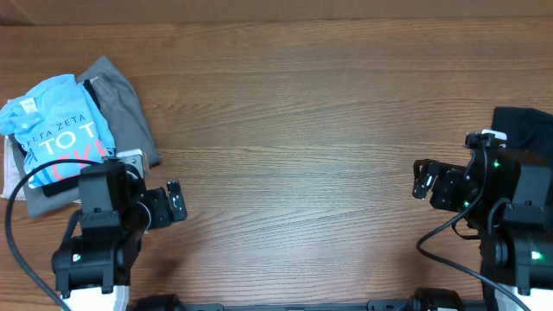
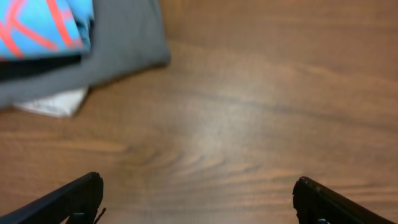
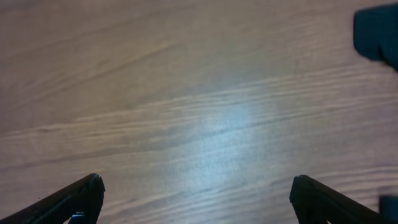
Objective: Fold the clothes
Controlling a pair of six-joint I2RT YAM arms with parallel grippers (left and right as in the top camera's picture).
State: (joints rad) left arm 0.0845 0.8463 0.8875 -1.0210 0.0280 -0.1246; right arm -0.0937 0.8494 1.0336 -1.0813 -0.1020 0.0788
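Note:
A folded stack of clothes lies at the table's far left: a sky-blue T-shirt (image 1: 56, 121) with white and pink-red lettering on top, a grey garment (image 1: 125, 117) under it, black and white layers at the edges. In the left wrist view the blue shirt (image 2: 43, 25), the grey garment (image 2: 118, 46) and a white corner (image 2: 56, 104) show at top left. A black garment (image 1: 525, 130) lies at the right edge, also seen in the right wrist view (image 3: 376, 31). My left gripper (image 1: 175, 203) (image 2: 198, 196) is open and empty beside the stack. My right gripper (image 1: 421, 180) (image 3: 196, 196) is open and empty over bare wood.
The wooden table (image 1: 294, 112) fills the view. The arm bases stand at the near edge, with a black cable (image 1: 17, 216) looping at the left.

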